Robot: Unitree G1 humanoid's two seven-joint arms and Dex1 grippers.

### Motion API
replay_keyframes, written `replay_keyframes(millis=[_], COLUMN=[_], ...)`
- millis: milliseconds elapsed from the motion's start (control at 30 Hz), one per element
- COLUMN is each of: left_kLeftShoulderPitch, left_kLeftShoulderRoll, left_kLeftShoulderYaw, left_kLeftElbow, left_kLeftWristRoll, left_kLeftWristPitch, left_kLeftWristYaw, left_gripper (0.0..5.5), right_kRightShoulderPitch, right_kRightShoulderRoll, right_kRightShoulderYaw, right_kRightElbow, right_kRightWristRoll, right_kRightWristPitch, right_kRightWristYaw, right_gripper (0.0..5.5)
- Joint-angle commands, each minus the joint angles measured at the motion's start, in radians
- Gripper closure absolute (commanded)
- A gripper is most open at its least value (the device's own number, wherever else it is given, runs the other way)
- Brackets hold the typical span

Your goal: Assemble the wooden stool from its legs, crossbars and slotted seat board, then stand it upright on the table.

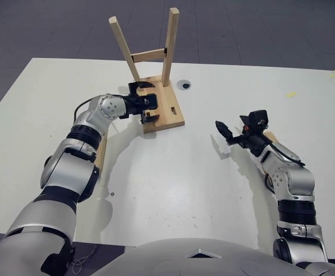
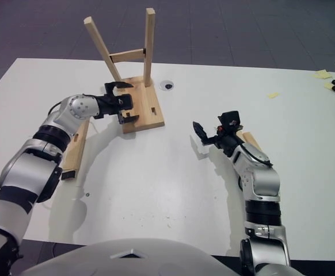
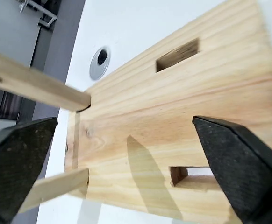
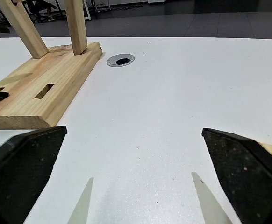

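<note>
Wooden seat board, 2 legs up, within spread left pincer; right pincer spread, well apart.

The slotted wooden seat board is pale honey, streaky-grained; the flat desk is plain white; the left hand black.

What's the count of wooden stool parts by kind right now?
seat board: 1
legs standing in the board: 2
crossbar between those legs: 1
loose wooden pieces lying flat, kind unclear: 2
Total: 6
</note>
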Motion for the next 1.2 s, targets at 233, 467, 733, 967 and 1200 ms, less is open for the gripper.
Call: replay_keyframes(millis=[233, 467, 733, 967, 1200], left_kLeftShoulderPitch=[0.341, 0.275, -0.031, -0.004, 0.142], left_kLeftShoulderRoll=[0.116, 0.049, -0.034, -0.046, 0.007], left_kLeftShoulderYaw=[0.059, 0.207, 0.091, 0.003, -0.01], left_kLeftElbow=[-0.475, -0.513, 0.075, 0.159, -0.027], left_kLeftWristRoll=[-0.179, -0.261, -0.012, 0.07, 0.02], left_kLeftWristPitch=[0.09, 0.266, 0.251, 0.095, -0.092], left_kLeftWristYaw=[-0.177, -0.021, 0.29, 0.259, 0.135], left_gripper=[0.12, 0.12, 0.12, 0.12, 0.12], right_kRightShoulderPitch=[0.012, 0.011, -0.012, 0.037, 0.03], right_kRightShoulderRoll=[-0.002, -0.006, 0.007, 0.008, 0.0], right_kRightShoulderYaw=[-0.026, -0.007, 0.022, 0.025, -0.005], right_kRightElbow=[-0.035, -0.033, -0.025, -0.061, -0.062], right_kRightWristRoll=[-0.001, -0.003, -0.009, 0.0, 0.007], right_kRightWristPitch=[0.001, 0.001, -0.002, 0.008, 0.011], right_kRightWristYaw=[-0.037, -0.031, -0.027, -0.033, -0.048], right_gripper=[0.1, 0.1, 0.1, 0.1, 0.1])
